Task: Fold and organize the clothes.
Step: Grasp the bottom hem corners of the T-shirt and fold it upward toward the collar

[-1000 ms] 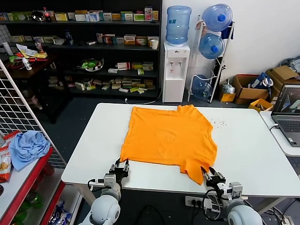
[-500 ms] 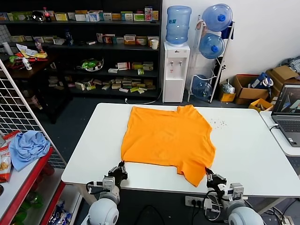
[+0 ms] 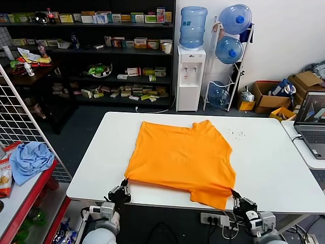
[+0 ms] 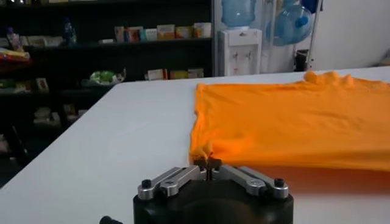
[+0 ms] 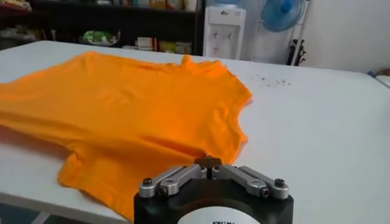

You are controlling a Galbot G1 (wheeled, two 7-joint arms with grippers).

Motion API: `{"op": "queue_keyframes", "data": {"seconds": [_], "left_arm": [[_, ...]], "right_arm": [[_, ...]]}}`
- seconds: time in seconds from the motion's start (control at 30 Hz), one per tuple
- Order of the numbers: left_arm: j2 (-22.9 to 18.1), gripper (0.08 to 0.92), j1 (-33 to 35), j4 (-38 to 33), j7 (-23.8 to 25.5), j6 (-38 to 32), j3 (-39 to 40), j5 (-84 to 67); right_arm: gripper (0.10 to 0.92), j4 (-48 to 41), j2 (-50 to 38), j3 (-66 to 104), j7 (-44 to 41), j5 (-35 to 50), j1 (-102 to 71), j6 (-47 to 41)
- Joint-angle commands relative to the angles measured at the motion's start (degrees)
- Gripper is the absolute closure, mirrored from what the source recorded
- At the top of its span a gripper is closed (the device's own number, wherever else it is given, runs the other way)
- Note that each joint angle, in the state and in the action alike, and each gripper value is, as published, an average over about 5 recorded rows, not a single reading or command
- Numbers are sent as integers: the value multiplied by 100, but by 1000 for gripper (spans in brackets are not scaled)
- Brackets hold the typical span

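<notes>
The orange T-shirt [image 3: 182,158] lies spread across the middle of the white bench [image 3: 269,162], one sleeve reaching the near edge. The left gripper [image 3: 121,190] pinches the hem's near-left corner; the right gripper [image 3: 238,199] pinches the near shoulder, both at the bench's near edge.

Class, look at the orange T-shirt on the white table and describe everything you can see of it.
The orange T-shirt is plain, soft-looking fabric with short sleeves; no print shows. It lies spread nearly flat on the white table, collar toward the right, hem at the left. The left gripper is shut on its near-left corner, and the right gripper is shut on its near shoulder.
</notes>
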Motion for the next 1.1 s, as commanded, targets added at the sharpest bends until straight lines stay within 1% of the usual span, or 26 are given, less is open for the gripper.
{"op": "queue_keyframes", "data": {"seconds": [0.03,0.23,0.33,0.5,0.7,0.93,1.1], "left_arm": [[208,897,592,-455,5,-165,-112,350],[-86,897,-36,4,76,-509,-31,926],[-199,897,-276,234,94,-581,18,1023],[-251,897,-619,520,92,-590,91,995],[-404,897,-1163,1007,79,-583,155,938],[-516,897,-1792,1638,95,-607,266,916],[-468,897,-2109,1969,130,-614,341,853]], "right_arm": [[901,299,-149,193,23,-340,-233,172],[901,-337,-295,-94,29,-316,726,360],[901,-460,-409,-229,57,-246,1006,312],[901,-740,-615,-435,102,15,1595,230],[901,-1473,-744,-796,-22,121,2449,372],[901,-2294,-618,-1311,-70,158,3268,458],[901,-2746,-436,-1542,-53,218,3688,386]]}}
